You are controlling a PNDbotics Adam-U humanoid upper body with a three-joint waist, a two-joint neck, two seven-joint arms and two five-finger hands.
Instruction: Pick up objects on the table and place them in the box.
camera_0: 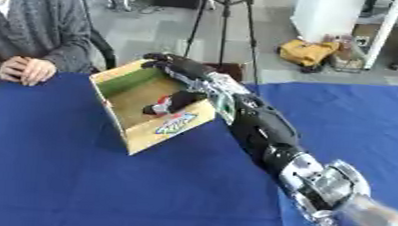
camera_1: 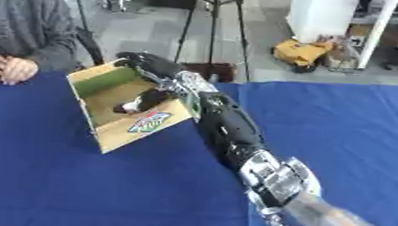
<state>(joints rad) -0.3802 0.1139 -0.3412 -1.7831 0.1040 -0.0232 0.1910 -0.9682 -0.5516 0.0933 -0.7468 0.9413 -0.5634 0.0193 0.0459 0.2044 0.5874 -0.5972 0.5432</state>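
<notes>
An open cardboard box (camera_0: 162,132) with a green inner wall and a printed logo on its front stands tilted on the blue table (camera_0: 74,186). My right arm reaches in from the lower right. My right hand (camera_0: 184,69) hangs over the box's far right rim, its fingers relaxed and stretched toward the back corner. A small red object (camera_0: 159,106) lies inside the box below the hand. My black and white thumb reaches down in front of it. My left hand does not show in either view.
A person in a grey sweater sits at the far left with clasped hands (camera_0: 26,70) resting on the table edge near the box. A tripod (camera_0: 224,26) and a yellow bag (camera_0: 308,52) stand on the floor beyond the table.
</notes>
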